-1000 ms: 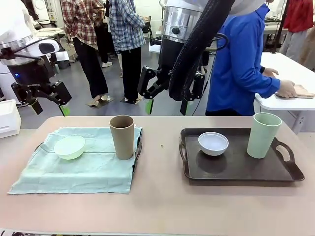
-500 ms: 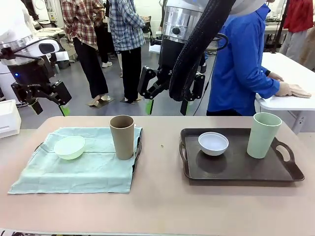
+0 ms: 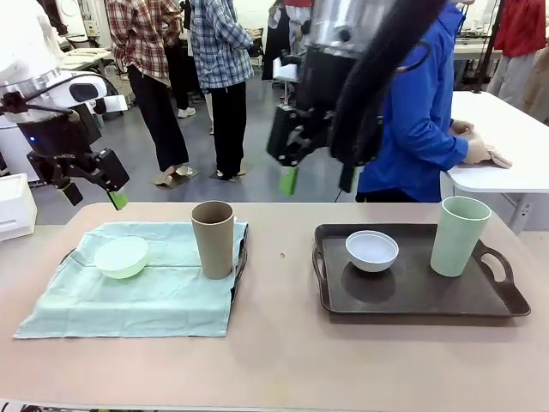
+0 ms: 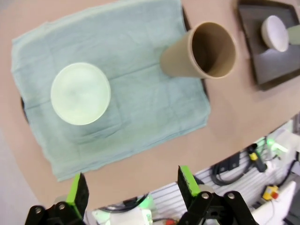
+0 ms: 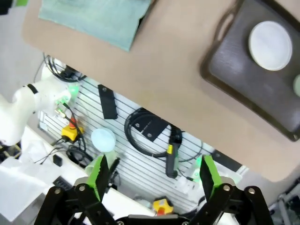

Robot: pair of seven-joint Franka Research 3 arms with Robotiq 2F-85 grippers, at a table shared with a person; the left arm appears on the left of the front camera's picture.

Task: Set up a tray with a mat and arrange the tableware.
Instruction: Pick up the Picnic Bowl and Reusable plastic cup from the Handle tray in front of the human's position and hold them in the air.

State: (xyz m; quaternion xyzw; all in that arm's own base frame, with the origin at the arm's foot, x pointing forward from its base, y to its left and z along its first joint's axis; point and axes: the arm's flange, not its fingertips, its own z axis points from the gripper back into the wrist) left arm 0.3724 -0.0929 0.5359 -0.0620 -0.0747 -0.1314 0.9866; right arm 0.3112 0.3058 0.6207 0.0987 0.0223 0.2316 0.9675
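Right, near to far from the front camera. Table [image 3: 283, 360] has the teal mat [image 3: 146, 292] at 9 o'clock, draped over a dark tray [image 3: 241, 257] with just an edge poking out at the mat's 3 o'clock side. Mint green bowl [image 3: 121, 257] sits on the mat toward its 10 o'clock, upright. Brown cup [image 3: 213, 239] stands on the mat's 2 o'clock corner, upright, well apart from the bowl. At the table's 3 o'clock is a second dark tray [image 3: 429, 311], bare, no mat. White bowl [image 3: 371, 251] is on it toward 10 o'clock, and pale green cup [image 3: 459, 236] stands at its 2 o'clock by the handle. Left gripper [image 3: 94, 197] hangs in the air past the table's 10 o'clock edge, jaws spread, nothing between them; its wrist camera looks down on the mat [image 4: 140, 93], mint green bowl [image 4: 80, 93] and brown cup [image 4: 201, 56]. Right gripper [image 3: 320, 182] is up high past the 12 o'clock edge, jaws spread too, empty. Its wrist camera catches the bare tray [image 5: 225, 70] and white bowl [image 5: 269, 45]. Person in a blue top [image 3: 412, 120] stands behind at 1 o'clock, hand on another white table [image 3: 506, 172].
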